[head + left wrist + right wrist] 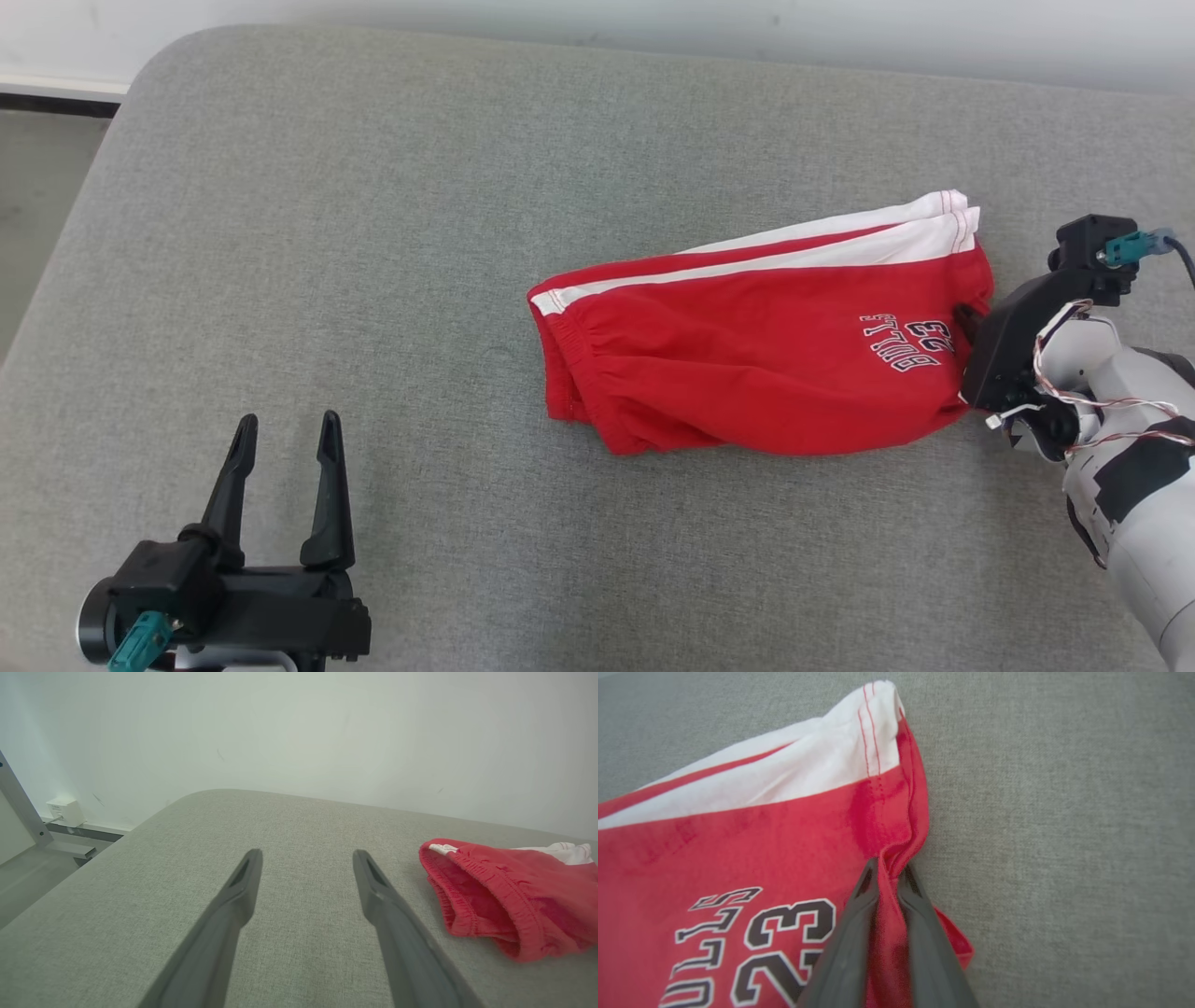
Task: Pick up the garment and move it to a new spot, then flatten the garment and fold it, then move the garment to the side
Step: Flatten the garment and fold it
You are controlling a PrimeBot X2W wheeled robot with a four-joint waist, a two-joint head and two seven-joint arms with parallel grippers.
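Observation:
The garment (756, 364) is a pair of red shorts with white side stripes and dark lettering, lying folded on the grey cushion (373, 233). My right gripper (888, 870) is shut on the garment (738, 835), pinching a fold of red cloth at its hem edge between the two fingers. In the head view that gripper (966, 322) sits at the garment's right end, its fingertips hidden in the cloth. My left gripper (288, 439) stands open at the lower left, well clear of the garment, nothing between its fingers (243, 882). The waistband end (504, 896) lies to its right.
The grey cushion has a rounded far-left corner (177, 56) with floor (37, 187) beyond it. A white wall (299, 728) runs behind the cushion. A small white box (65, 810) sits low on the wall at the left.

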